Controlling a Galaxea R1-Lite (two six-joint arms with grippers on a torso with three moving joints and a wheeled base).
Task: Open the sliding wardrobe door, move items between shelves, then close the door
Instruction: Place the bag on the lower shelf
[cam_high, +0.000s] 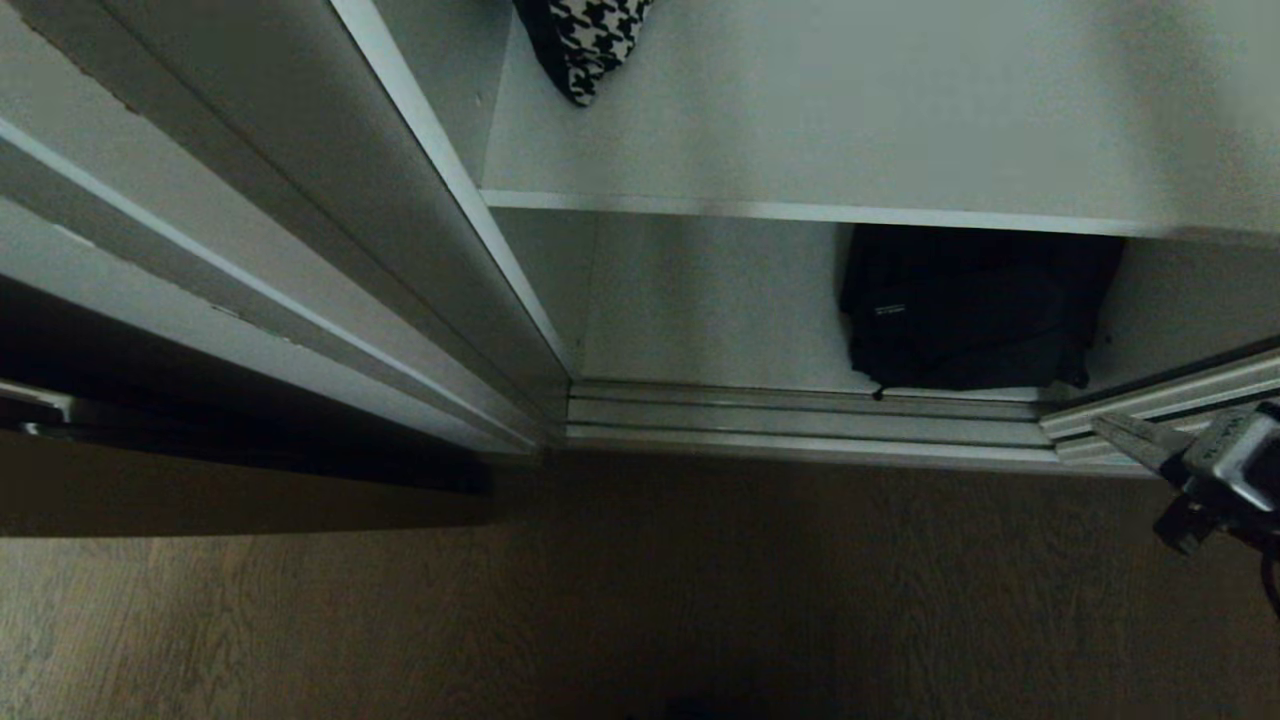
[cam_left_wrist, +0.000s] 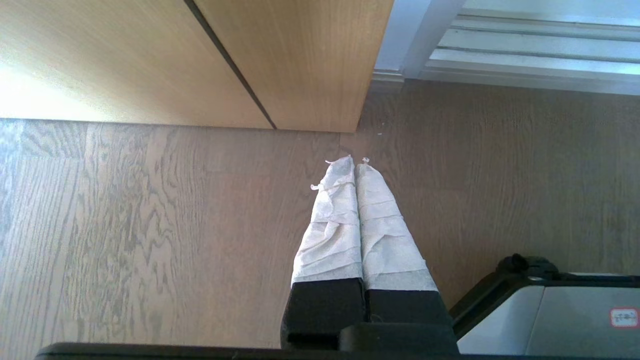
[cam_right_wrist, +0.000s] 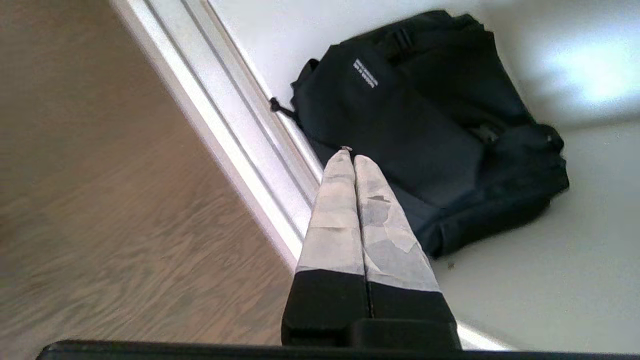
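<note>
From the head view the wardrobe stands open: the sliding wardrobe door (cam_high: 250, 230) is pushed to the right, its silver-framed edge standing on the metal floor track (cam_high: 800, 425). Inside, a white shelf (cam_high: 800, 212) spans the opening, and at its back left corner lies the houndstooth cloth piece (cam_high: 590, 45), cut off by the top of the picture. Under that shelf, on the white bottom board (cam_high: 700, 310) and towards the right, sits the black bag (cam_high: 970, 310), its front edge just behind the track. The right gripper (cam_high: 1115, 428) reaches in from the lower right edge, its tip over the track and just to the right of the bag. Only the right wrist view shows how this gripper stands: its tape-wrapped jaws are pressed together with nothing between them, their tip (cam_right_wrist: 350, 156) near the bag's (cam_right_wrist: 425, 125) front, though contact cannot be judged; it also shows the small white label on the bag. The left wrist view shows what the head view does not: the left gripper (cam_left_wrist: 354, 162), its wrapped jaws also pressed shut and empty, hanging over the wood floor (cam_left_wrist: 150, 225) near the corner of a light wood door (cam_left_wrist: 290, 60).
</note>
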